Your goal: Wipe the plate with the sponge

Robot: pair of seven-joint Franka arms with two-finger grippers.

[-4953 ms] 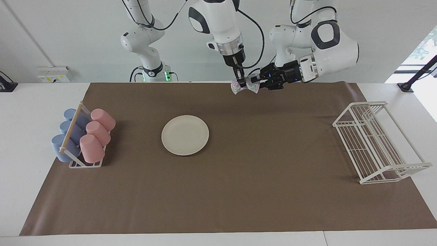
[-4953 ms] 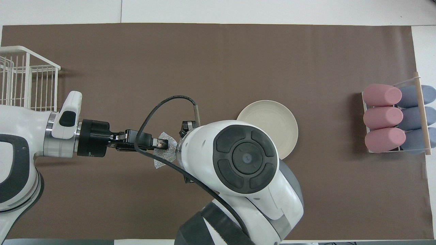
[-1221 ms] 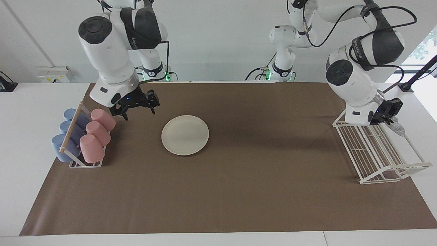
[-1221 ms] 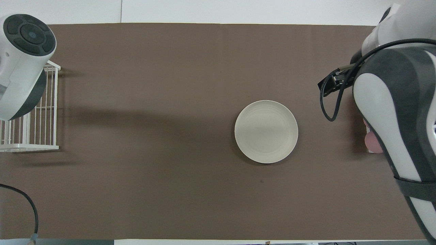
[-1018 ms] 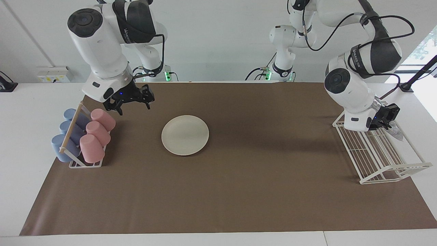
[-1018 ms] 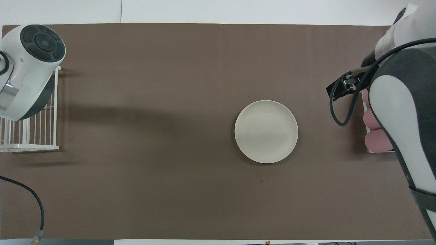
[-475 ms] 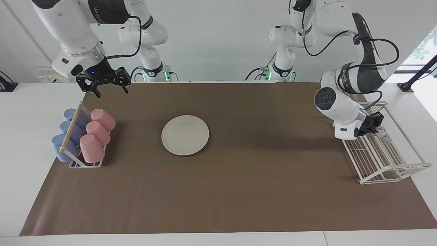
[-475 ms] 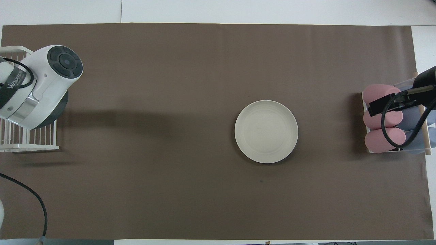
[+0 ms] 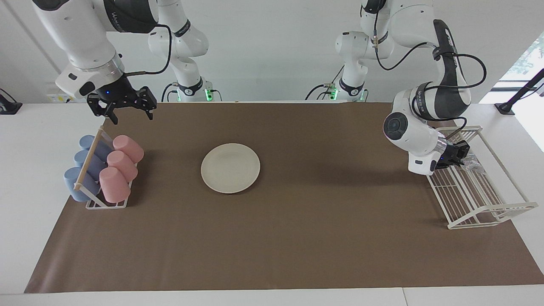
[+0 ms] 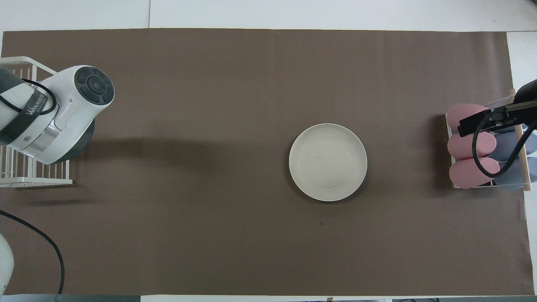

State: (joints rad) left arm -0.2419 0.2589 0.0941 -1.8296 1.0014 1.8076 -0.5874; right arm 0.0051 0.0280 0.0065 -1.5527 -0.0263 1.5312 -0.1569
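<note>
Left gripper point(image 9: 464, 160) is clamping the sponge point(image 9: 471, 162) over the rack point(image 9: 488, 212); right gripper point(image 9: 128, 114), spread wide, is waiting, leaving the plate point(image 9: 230, 168) free.

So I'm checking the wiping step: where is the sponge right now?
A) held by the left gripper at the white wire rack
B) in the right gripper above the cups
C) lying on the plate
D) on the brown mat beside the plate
A: the left gripper is shut on the sponge at the white wire rack; the plate is bare.

Bare mat around plate point(image 9: 230, 168), cup rack point(image 9: 103, 170) (one end), wire rack point(image 9: 471, 178)
</note>
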